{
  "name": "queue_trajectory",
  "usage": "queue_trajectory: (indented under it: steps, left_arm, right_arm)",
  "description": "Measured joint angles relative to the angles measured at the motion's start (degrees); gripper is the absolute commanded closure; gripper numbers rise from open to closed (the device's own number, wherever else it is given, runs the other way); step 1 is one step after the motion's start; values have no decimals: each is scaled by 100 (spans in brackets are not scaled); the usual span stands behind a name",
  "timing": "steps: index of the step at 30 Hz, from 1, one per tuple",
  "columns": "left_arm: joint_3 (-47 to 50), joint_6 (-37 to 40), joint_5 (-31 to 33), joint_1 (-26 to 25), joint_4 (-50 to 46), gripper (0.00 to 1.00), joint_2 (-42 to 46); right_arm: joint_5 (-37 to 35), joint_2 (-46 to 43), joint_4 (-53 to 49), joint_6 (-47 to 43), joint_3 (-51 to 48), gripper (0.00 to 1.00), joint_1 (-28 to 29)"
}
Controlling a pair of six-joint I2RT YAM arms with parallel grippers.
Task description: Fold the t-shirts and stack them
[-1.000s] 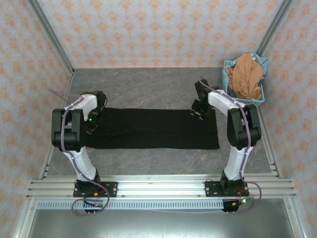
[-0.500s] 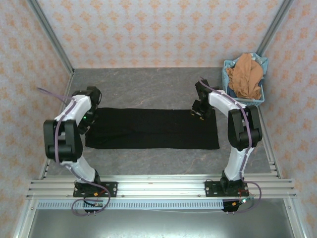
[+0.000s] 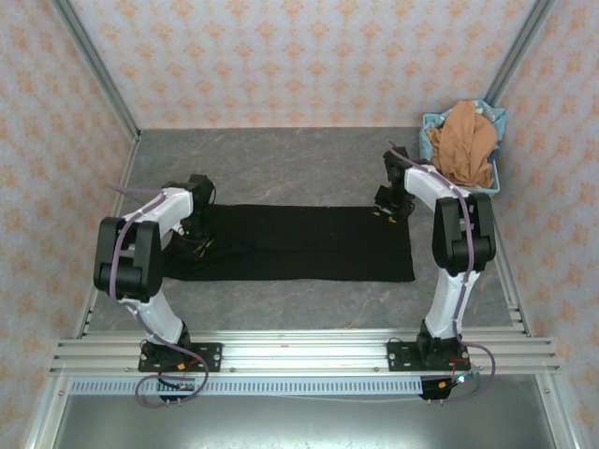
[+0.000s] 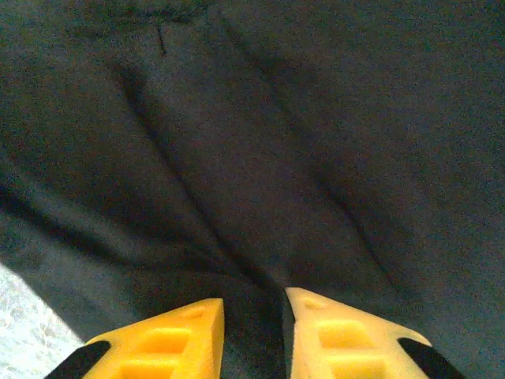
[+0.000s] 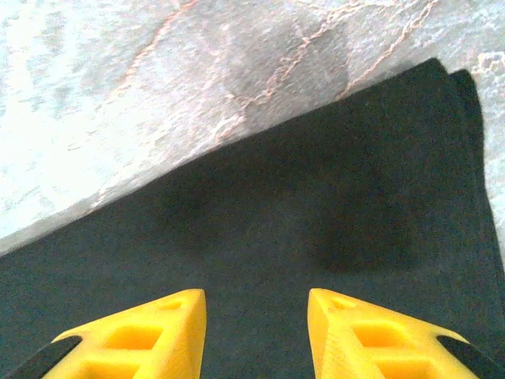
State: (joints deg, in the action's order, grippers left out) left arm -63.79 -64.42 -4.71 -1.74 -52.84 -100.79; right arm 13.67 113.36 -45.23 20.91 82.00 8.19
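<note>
The black t-shirt [image 3: 290, 243] lies on the table as a long folded strip, its print hidden. At the strip's left end, my left gripper [image 3: 198, 238] is down on the cloth. In the left wrist view its yellow fingers [image 4: 162, 343] stand close together with a ridge of the black t-shirt [image 4: 276, 142] under the narrow gap, creases running into it. My right gripper [image 3: 388, 208] hovers open over the far right corner of the black t-shirt [image 5: 316, 205], nothing between its fingers [image 5: 150, 335]. The orange-brown t-shirt [image 3: 463, 140] sits crumpled in the basket.
The light blue lattice basket [image 3: 496, 117] stands in the far right corner against the wall. Grey marbled table [image 5: 158, 95] shows beyond the shirt's far edge. An aluminium rail [image 3: 299, 355] runs along the near edge, and patterned walls close in three sides.
My left gripper has moved right, from the shirt's left edge onto the cloth. My right gripper has shifted slightly right and farther, toward the far right corner.
</note>
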Motion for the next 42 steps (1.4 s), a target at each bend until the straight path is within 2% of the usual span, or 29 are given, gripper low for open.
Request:
queue_trajectory:
  steps: [6, 10, 13, 19, 26, 27, 29, 33, 34, 37, 39, 42]
  left_arm:
    - [-304, 142, 70, 105, -101, 79, -476]
    - [-1014, 308, 157, 105, -343, 79, -1025]
    - [-1792, 457, 201, 94, -372, 79, -1519]
    - [-4354, 732, 13, -142, -70, 79, -3053]
    - [-8793, 597, -774, -868, 863, 76, -5803]
    - [-9311, 514, -894, -994, 1080, 75, -6159]
    - [-9691, 326, -1062, -1198, 1552, 74, -6492]
    - [-9687, 59, -1259, -1478, 2212, 66, -6605]
    - [-9687, 26, -1290, -1519, 2302, 62, -6616]
    - [-9680, -2, -1296, -1552, 2439, 41, -6605]
    - [-9663, 120, -1261, -1528, 2409, 33, -6524]
    - [-9501, 404, -1045, -1460, 1941, 24, -6205]
  right_arm:
    - [-240, 269, -197, 28, 109, 61, -52]
    - [-313, 210, -184, 271, -42, 61, -50]
    - [-326, -127, -118, 616, -535, 60, -52]
    - [-275, -1082, -136, 1602, -1849, 60, 284]
    - [188, -1834, 24, 3150, -2813, 59, 1558]
    - [289, -1939, 90, 3405, -2935, 59, 1711]
    - [468, -2085, 177, 3856, -3104, 58, 1954]
    - [765, -2157, 278, 4542, -3200, 57, 2275]
    - [813, -2175, 299, 4684, -3217, 57, 2310]
    - [933, -2232, 356, 4996, -3263, 55, 2328]
    - [957, -2258, 339, 5066, -3250, 52, 2330]
    - [833, -2288, -61, 4977, -2946, 44, 2330]
